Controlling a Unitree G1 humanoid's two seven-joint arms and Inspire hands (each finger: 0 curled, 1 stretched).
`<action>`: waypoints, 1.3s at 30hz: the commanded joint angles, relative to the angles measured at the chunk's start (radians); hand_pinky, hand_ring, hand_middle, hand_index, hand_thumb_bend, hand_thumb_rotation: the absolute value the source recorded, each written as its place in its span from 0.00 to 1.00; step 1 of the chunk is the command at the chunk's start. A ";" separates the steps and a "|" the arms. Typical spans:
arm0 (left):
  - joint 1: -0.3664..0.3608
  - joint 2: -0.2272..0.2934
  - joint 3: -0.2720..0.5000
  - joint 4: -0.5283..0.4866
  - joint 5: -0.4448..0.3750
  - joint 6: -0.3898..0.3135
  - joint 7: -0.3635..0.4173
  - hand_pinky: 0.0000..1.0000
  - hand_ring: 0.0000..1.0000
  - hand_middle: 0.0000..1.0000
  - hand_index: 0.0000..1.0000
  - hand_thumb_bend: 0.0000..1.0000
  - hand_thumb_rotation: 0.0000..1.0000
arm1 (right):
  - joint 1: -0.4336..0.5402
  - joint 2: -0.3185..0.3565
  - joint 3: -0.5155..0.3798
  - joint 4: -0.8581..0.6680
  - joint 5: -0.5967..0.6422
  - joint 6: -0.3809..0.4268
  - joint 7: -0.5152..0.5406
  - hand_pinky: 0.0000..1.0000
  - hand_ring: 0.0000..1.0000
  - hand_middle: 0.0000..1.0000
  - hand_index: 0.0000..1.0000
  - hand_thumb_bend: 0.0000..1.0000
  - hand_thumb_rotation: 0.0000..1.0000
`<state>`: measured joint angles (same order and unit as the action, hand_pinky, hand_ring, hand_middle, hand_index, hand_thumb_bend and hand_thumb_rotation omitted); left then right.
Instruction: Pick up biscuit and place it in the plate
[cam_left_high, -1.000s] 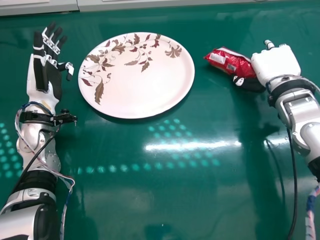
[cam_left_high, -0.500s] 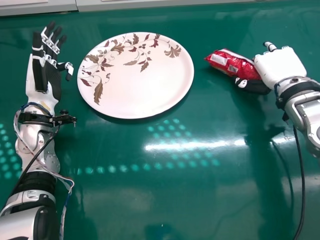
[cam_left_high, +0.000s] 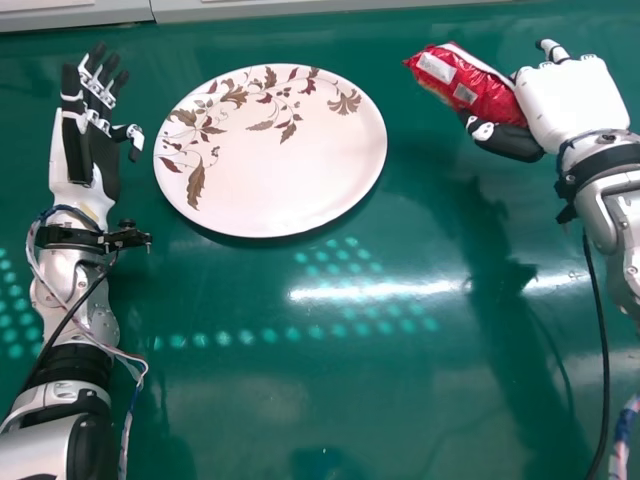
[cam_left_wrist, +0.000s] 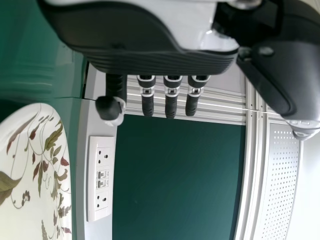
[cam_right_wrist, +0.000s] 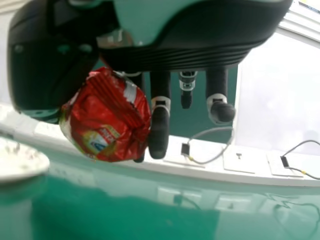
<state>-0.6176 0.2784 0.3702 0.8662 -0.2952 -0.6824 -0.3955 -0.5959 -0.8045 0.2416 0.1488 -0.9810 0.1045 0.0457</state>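
Note:
At the right of the head view, my right hand pinches the red biscuit packet between thumb and fingers, above the table and to the right of the plate. In the right wrist view the packet lies between the thumb and the fingers of my right hand. The round plate has a leaf pattern and nothing on it. My left hand is left of the plate with its fingers straight; the left wrist view shows this hand and the patterned plate.
The green table carries everything, with a pale ledge along its far edge. A socket panel stands beyond that edge in the left wrist view. Cables hang along both forearms.
My right hand has risen from the table with the red packet, which has moved up with it and shows larger. The left hand and the plate stay nearly as they were.

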 joint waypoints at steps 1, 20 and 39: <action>0.062 -0.029 0.001 0.030 -0.010 0.002 0.001 0.00 1.00 1.00 1.00 1.00 0.95 | 0.004 0.011 -0.054 -0.078 0.026 0.009 -0.023 0.05 0.09 0.14 0.47 0.50 0.11; 0.047 -0.032 -0.007 0.021 -0.012 0.012 -0.008 0.00 1.00 1.00 1.00 1.00 0.93 | -0.247 0.143 0.039 -0.102 -0.044 -0.111 0.045 0.06 0.10 0.40 0.48 0.51 0.00; 0.022 -0.019 -0.013 0.030 0.014 0.033 -0.003 0.00 1.00 1.00 1.00 1.00 0.92 | -0.626 0.430 0.354 0.634 -0.158 -0.262 -0.161 0.06 0.10 0.40 0.48 0.51 0.00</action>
<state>-0.6420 0.2820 0.3668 0.8607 -0.2816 -0.6477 -0.4050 -1.1865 -0.3853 0.5793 0.7486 -1.1341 -0.1452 -0.0756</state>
